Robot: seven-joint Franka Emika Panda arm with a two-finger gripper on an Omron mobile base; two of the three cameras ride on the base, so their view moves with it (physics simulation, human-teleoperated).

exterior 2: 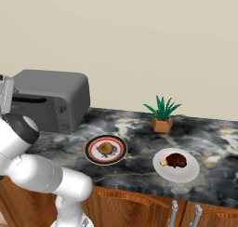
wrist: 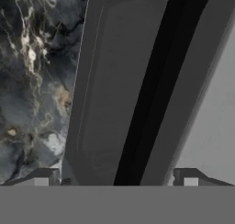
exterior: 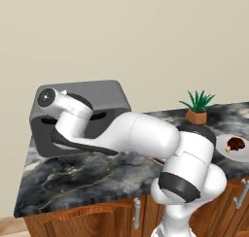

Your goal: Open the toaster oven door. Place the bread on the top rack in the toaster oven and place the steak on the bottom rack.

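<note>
The grey toaster oven [exterior: 104,93] [exterior 2: 56,89] stands at the left end of the counter. Its door [wrist: 114,90] looks upright against the front, with the long black handle slot [wrist: 153,90] running between my fingertips [wrist: 46,177]. My gripper [wrist: 117,178] is open wide, right at the door, with nothing gripped. The arm covers much of the oven front in the left base view. The bread [exterior 2: 106,148] lies on a dark-rimmed plate [exterior 2: 90,149]. The steak [exterior 2: 175,160] [exterior: 235,144] lies on a white plate [exterior 2: 186,172]. Both racks are hidden inside the oven.
A small potted plant [exterior 2: 161,114] [exterior: 197,107] stands at the back of the dark marble counter [exterior 2: 135,128]. Wooden cabinet fronts with metal handles [exterior 2: 173,212] run below the counter edge. A plain beige wall rises behind.
</note>
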